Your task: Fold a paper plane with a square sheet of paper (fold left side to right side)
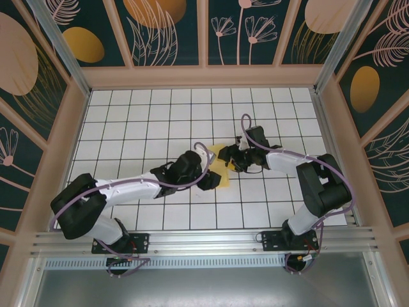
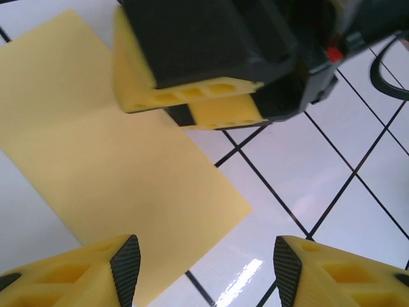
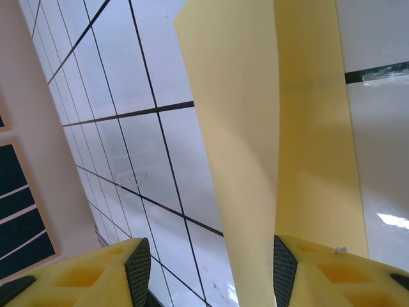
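Left wrist view is showing the left gripper [image 2: 203, 265] holding its jaws wide apart above the tabletop [image 2: 307, 185], one finger hovering over a corner of the square sheet of paper [image 2: 115, 173], which is stretching ahead to the right gripper [image 2: 198, 105]. Right wrist view is showing that gripper's jaws also standing apart, the yellow sheet extending ahead from beside one finger.
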You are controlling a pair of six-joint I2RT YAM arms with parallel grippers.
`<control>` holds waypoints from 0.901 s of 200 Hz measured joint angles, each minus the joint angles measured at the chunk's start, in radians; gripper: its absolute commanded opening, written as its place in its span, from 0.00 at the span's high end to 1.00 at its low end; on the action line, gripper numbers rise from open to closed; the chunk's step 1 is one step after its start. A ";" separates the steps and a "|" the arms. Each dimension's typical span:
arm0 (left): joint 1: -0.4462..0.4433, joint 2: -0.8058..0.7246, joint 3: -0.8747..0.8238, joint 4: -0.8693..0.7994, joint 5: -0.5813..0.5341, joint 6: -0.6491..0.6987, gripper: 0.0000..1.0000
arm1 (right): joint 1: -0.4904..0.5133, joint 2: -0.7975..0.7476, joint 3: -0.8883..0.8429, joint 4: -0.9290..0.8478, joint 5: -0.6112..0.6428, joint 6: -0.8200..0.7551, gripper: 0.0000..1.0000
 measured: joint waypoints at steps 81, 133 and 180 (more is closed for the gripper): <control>-0.133 0.183 0.154 -0.107 -0.184 0.015 0.32 | 0.009 0.000 0.007 0.000 0.000 0.003 0.45; -0.137 0.273 0.189 -0.138 -0.225 0.015 0.28 | 0.010 0.002 0.007 0.000 0.000 0.003 0.45; -0.164 0.310 0.248 -0.173 -0.261 0.024 0.28 | 0.010 0.014 0.007 0.000 0.000 0.007 0.45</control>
